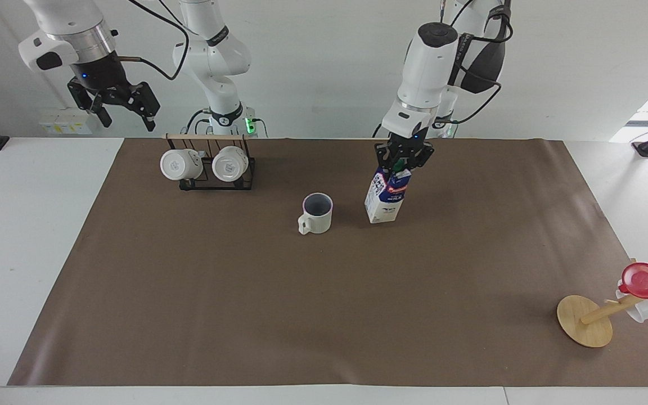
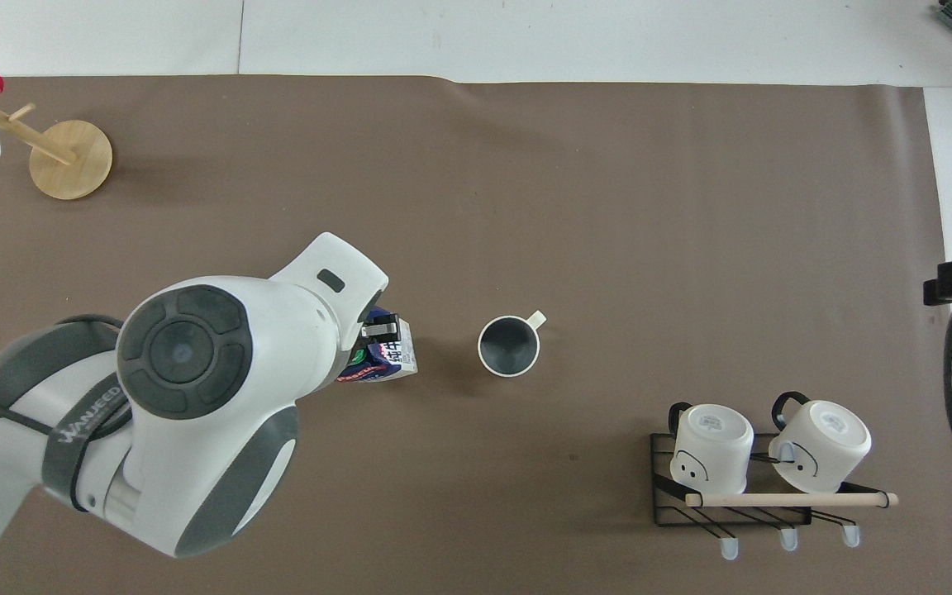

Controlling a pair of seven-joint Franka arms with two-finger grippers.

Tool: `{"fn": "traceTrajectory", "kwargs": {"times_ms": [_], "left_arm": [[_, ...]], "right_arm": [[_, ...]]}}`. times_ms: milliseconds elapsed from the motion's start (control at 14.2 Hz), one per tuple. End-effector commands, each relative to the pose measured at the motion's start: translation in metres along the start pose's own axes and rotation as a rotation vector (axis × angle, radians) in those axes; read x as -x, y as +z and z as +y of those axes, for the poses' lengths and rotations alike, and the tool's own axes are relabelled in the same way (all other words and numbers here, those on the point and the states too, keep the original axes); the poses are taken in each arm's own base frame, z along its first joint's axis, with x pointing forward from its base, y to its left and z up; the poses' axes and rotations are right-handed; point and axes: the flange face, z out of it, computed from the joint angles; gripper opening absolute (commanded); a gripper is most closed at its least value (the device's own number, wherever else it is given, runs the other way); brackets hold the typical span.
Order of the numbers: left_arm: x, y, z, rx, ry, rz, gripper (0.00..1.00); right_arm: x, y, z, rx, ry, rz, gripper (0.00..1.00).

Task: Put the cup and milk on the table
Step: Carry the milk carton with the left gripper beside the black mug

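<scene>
The left gripper [image 1: 402,161] clamped the milk carton [image 1: 385,198] by its top ridge beside the cup [image 1: 316,213]. The carton looked light and crushable there. The right gripper [image 1: 115,104] waited open.

The cup [image 1: 316,213] stands on the mat [image 1: 245,304] mid-worktop. Just beside the cup, toward the left arm's end, is the milk [image 1: 387,194], its base held above the mat. The mug rack [image 1: 211,164] sits nearer the robots than the cup, toward the right arm's end; the bamboo stand [image 1: 584,321] sits farther, at the left arm's end.
</scene>
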Motion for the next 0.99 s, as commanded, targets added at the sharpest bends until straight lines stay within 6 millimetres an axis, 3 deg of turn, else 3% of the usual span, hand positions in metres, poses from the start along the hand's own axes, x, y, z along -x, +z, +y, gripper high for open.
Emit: {"fn": "traceTrajectory", "kwargs": {"times_ms": [0,141,918], "left_arm": [[-0.002,0.018,0.027,-0.021,-0.023,0.019,0.45],[0.002,0.031,0.038,-0.047,-0.022,0.041,0.45],[0.003,0.043,0.04,-0.052,-0.022,0.036,0.46]], "right_arm": [[0.005,0.005,-0.002,-0.005,-0.005,0.0,1.0],[0.004,0.008,-0.001,-0.005,-0.002,-0.001,1.0],[0.004,0.008,0.004,-0.005,0.007,-0.001,1.0]]}}
